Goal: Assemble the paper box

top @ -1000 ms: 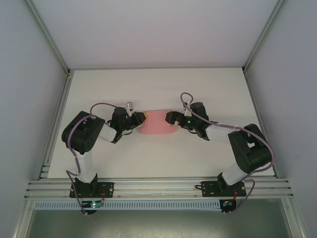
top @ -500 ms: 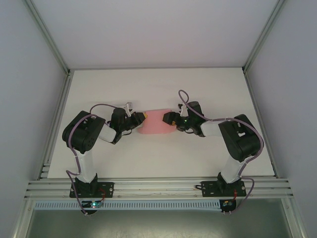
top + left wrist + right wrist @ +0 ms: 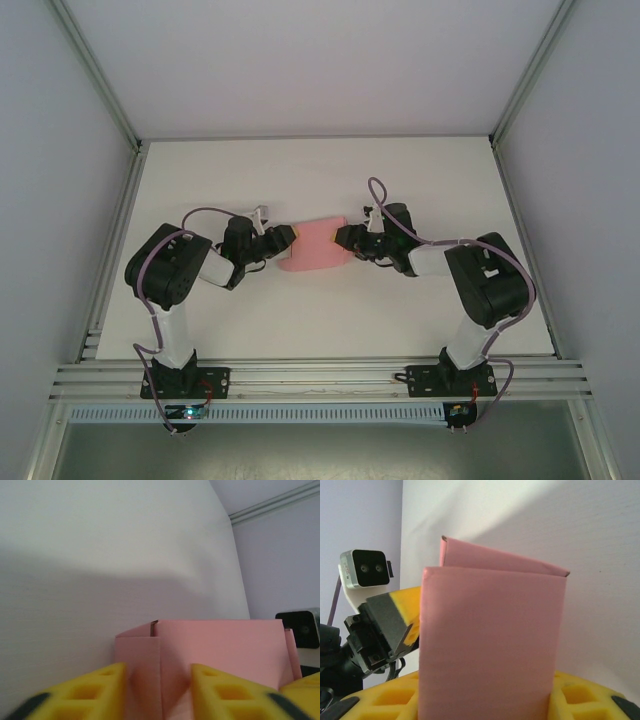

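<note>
Top external view: over the middle of the table [image 3: 300, 170], the paper box [image 3: 315, 247] has just tilted, its right end swung toward the table's far edge by the right gripper [image 3: 345, 238] clamped on it. The left gripper [image 3: 286, 240] straddles the other end, and I cannot tell whether it pinches. I judge the card is being twisted open.

On my left wrist feed the fingers [image 3: 90, 692] of the left gripper [image 3: 157, 672] are just yellow blur, chopped by the bottom edge. I can't tell if they actually pinch the paper box [image 3: 225, 647] — its underside runs off-frame too.
</note>
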Robot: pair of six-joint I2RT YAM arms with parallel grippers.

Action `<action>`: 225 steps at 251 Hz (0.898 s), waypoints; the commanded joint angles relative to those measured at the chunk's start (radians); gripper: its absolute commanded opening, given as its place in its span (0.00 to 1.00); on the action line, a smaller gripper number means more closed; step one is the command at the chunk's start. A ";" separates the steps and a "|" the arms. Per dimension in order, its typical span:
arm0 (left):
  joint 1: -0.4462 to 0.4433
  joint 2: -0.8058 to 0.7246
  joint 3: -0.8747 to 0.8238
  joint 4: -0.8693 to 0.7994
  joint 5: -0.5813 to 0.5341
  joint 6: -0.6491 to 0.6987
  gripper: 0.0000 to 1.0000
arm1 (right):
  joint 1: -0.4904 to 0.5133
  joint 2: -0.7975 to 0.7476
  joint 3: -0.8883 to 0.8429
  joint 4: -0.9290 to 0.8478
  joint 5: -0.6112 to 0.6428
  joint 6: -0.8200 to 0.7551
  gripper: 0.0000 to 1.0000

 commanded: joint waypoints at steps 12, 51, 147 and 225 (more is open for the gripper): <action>0.005 -0.142 0.057 -0.178 0.008 0.171 0.85 | -0.023 -0.093 -0.014 0.041 -0.023 -0.016 0.38; -0.046 -0.332 0.139 -0.531 -0.091 0.526 1.00 | -0.045 -0.174 -0.017 -0.049 -0.012 -0.046 0.39; -0.408 -0.550 0.193 -0.905 -0.316 1.429 1.00 | -0.085 -0.331 0.021 -0.311 -0.024 0.009 0.42; -0.479 -0.493 0.184 -0.805 -0.424 1.592 1.00 | -0.147 -0.347 0.089 -0.521 -0.130 0.192 0.40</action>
